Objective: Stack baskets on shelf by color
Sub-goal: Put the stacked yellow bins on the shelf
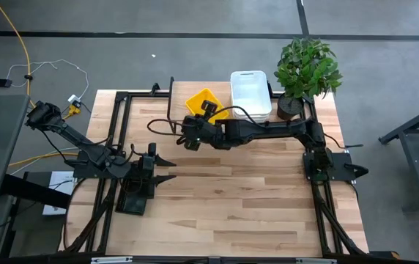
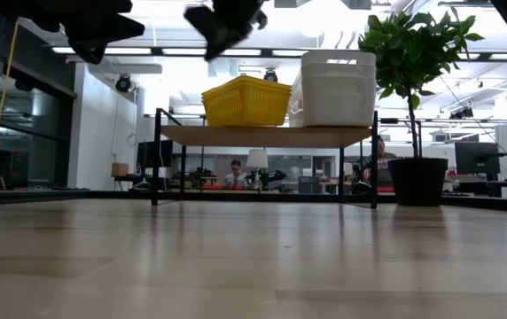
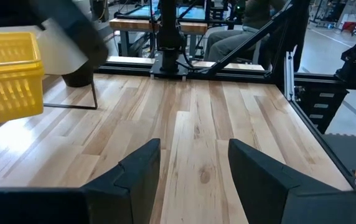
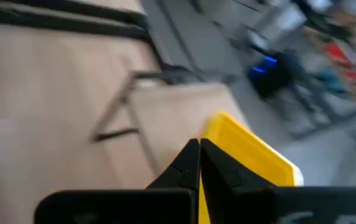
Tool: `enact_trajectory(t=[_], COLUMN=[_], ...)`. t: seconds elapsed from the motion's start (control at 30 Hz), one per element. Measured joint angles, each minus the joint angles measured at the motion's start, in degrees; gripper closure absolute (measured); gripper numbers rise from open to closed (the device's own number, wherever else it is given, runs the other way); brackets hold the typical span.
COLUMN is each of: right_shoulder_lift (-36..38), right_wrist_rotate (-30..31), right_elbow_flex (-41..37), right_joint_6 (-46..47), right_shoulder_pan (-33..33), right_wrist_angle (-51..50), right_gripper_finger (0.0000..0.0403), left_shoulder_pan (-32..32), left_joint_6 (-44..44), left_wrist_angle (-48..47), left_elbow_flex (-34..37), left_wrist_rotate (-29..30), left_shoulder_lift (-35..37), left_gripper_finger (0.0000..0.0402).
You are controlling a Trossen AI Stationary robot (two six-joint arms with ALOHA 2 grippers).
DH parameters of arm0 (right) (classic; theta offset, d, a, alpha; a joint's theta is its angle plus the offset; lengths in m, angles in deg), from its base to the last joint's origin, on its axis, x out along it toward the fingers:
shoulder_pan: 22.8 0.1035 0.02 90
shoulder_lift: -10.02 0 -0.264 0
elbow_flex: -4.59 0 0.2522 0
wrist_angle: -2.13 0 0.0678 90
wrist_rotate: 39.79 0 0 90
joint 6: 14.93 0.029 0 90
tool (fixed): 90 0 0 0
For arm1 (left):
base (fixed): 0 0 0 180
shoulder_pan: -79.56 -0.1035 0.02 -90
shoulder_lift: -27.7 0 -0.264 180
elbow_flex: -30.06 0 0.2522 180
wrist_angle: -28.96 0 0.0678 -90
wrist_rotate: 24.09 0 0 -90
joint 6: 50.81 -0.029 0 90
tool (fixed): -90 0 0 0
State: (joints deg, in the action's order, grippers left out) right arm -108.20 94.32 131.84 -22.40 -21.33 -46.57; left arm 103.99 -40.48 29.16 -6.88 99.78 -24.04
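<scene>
Nearest, a broad stretch of bare wooden table [image 1: 231, 213], nothing lying on the near half. Further in on the left, left gripper [image 1: 167, 169] low over the boards, jaws partly open, holding nothing, fingers [image 3: 137, 171] apart over bare wood. Beyond, toward the middle, right gripper [image 1: 188, 136] reaching across from the right, jaws pressed together, empty, hanging just near of the shelf [image 2: 267, 135] edge and the yellow basket [image 1: 204, 103]. On the shelf at the far edge: yellow basket on the left part, angled; white baskets [image 1: 250, 92] stacked just right of it. Potted plant [image 1: 306, 70] at the far right corner, beside the shelf.
</scene>
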Motion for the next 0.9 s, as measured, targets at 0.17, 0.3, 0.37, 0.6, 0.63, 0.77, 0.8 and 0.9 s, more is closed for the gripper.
enact_trajectory(t=[0.17, 0.3, 0.37, 0.6, 0.63, 0.77, 0.8, 0.9], right_shoulder_lift=[0.3, -0.9, -1.3, -1.1, -1.1, -1.1, -1.1, -1.1], right_wrist_rotate=[-17.2, -22.0, -21.9, -21.2, -20.7, -20.6, -20.5, -20.2], right_elbow_flex=[0.1, 0.1, 0.0, 0.0, 0.0, 0.0, 0.0, 0.0], right_joint_6=[1.4, 4.2, 4.5, 4.5, 4.5, 4.6, 4.6, 4.6], right_shoulder_pan=[-1.0, -3.0, -3.7, -4.9, -5.0, -5.8, -6.0, -6.5], right_wrist_angle=[3.2, 1.9, 2.2, 4.1, 3.8, 1.8, 1.8, 1.7], right_gripper_finger=[0.0403, 0.0403, 0.0403, 0.0403, 0.0403, 0.0403, 0.0403, 0.0403], left_shoulder_pan=[0.0, 0.0, 0.0, 0.0, 0.0, 0.0, 0.0, 0.0], left_joint_6=[0.5, 0.5, 0.5, -0.3, -0.2, 0.0, 0.0, 0.0], left_wrist_angle=[0.0, 0.0, 0.0, 0.0, 0.0, 0.0, 0.0, 0.0], left_elbow_flex=[0.0, 0.0, 0.0, 0.0, 0.0, 0.0, 0.0, 0.0], left_wrist_rotate=[0.0, 0.0, 0.0, 0.0, 0.0, 0.0, 0.0, 0.0], left_shoulder_lift=[0.0, 0.0, 0.0, 0.0, 0.0, 0.0, 0.0, 0.0], left_gripper_finger=[0.0225, 0.0225, 0.0225, 0.0225, 0.0225, 0.0225, 0.0225, 0.0225])
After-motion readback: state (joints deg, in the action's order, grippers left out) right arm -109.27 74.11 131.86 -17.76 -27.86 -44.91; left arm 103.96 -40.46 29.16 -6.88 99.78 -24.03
